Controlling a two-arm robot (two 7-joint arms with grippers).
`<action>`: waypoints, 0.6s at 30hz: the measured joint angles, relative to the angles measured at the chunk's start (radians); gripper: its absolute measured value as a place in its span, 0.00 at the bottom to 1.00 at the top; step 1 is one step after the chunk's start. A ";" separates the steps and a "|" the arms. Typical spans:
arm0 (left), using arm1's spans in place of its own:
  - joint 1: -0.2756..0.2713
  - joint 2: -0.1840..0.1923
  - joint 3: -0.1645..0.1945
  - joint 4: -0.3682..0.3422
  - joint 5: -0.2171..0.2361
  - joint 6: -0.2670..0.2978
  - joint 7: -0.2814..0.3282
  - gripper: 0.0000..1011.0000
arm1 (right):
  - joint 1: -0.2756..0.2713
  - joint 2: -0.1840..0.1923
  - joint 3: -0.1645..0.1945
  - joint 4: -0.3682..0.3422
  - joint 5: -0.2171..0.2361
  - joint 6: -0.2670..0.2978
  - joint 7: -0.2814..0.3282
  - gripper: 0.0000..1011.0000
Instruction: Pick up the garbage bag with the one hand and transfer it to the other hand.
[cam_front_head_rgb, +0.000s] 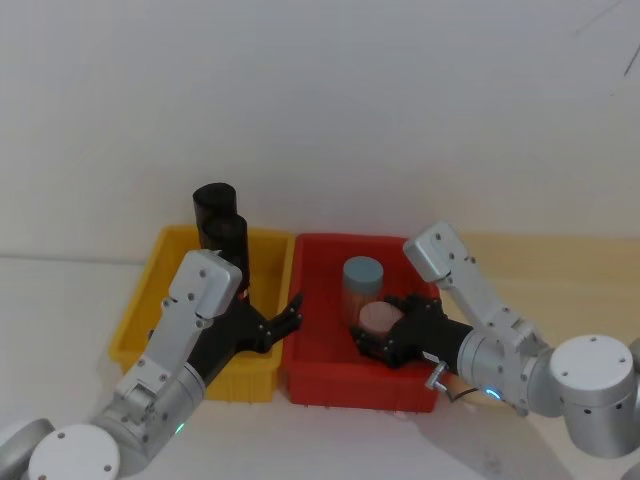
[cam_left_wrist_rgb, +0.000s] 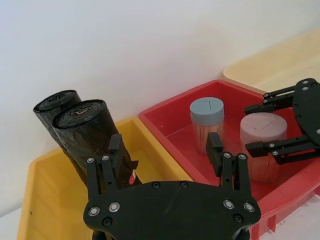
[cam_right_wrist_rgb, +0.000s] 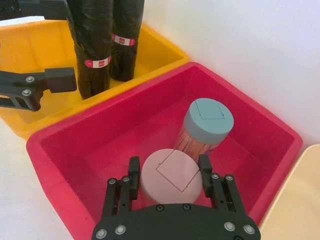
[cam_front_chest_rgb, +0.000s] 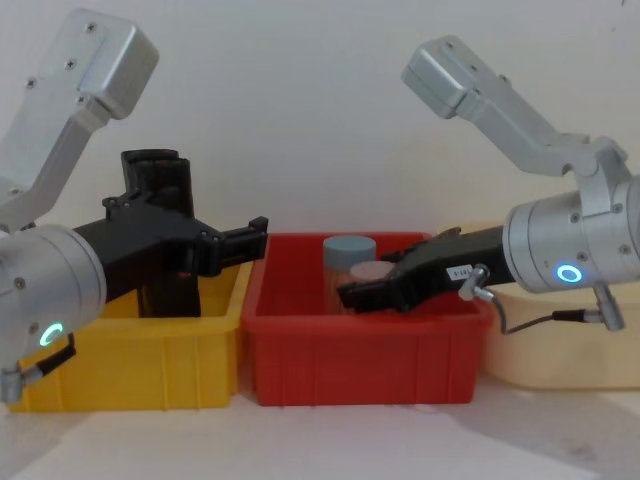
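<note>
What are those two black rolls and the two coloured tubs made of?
The nearer black roll and the farther black roll look like thin plastic film, crinkled and faintly glossy. The yellow tub and red tub look like moulded hard plastic, smooth with rounded rims.

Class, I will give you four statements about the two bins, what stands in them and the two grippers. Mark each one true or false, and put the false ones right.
1. Two black rolls stand upright in the yellow bin. True.
2. The left gripper is shut on one of the rolls. False: it is open and holds nothing, with one finger beside the nearer roll.
3. The right gripper is open over the red bin, with a finger on either side of the pink-lidded jar. True.
4. The blue-lidded jar stands in the yellow bin. False: it stands in the red bin, next to the pink-lidded jar.
</note>
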 joint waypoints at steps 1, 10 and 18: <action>0.000 0.000 0.000 0.000 0.000 0.000 0.000 0.99 | 0.001 -0.001 0.000 0.001 0.000 0.000 0.001 0.68; 0.000 0.000 0.000 0.000 0.000 0.000 0.000 0.99 | 0.001 -0.003 0.003 0.004 -0.003 -0.004 0.001 0.68; 0.000 0.000 0.000 0.000 0.000 0.000 0.000 0.99 | -0.012 -0.004 0.034 -0.029 -0.002 -0.031 -0.023 0.68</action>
